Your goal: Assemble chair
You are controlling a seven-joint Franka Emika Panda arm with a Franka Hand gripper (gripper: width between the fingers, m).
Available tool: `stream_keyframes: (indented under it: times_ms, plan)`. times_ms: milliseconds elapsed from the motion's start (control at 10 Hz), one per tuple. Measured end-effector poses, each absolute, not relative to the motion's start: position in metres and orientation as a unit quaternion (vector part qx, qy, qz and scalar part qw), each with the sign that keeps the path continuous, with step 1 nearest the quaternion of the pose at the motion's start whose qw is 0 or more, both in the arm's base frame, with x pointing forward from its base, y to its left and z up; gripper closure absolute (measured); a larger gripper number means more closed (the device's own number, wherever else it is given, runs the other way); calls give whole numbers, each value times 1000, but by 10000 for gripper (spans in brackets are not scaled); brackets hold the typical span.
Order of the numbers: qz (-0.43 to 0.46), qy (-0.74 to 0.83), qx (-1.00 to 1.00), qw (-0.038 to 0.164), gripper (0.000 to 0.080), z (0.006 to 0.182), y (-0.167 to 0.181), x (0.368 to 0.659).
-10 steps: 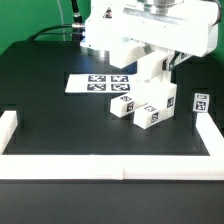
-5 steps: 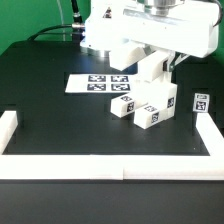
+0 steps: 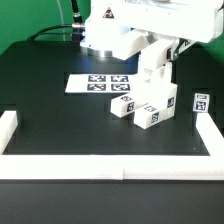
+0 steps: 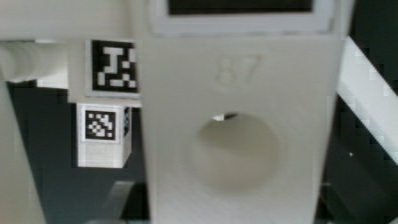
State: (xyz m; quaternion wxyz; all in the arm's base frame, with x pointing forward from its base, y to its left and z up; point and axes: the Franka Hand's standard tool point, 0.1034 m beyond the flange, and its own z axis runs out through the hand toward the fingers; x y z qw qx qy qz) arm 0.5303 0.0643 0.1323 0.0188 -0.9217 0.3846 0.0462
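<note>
Gripper [image 3: 157,52] clamped on an upright white chair piece [image 3: 152,72], poised over the other chair parts [image 3: 150,111] grouped on the black table [image 3: 60,120] near the marker board [image 3: 98,83]; contact with them unclear. Wrist view showed the piece's round hole [image 4: 228,150]. Risk: an off-line descent could shove the parts below, or twist the piece in the grip.

- A robotics lab test rig: a black surface [image 3: 60,120] fenced by low white rails [image 3: 100,166].
- A marker board [image 3: 95,83] of printed tags lies flat on it, with a green backdrop [image 3: 30,15] behind.
</note>
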Motion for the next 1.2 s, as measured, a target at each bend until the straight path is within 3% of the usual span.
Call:
stream_keyframes:
  times_ms: [1200]
  plan:
    - [53,391,-919,-6,510,128,68,523]
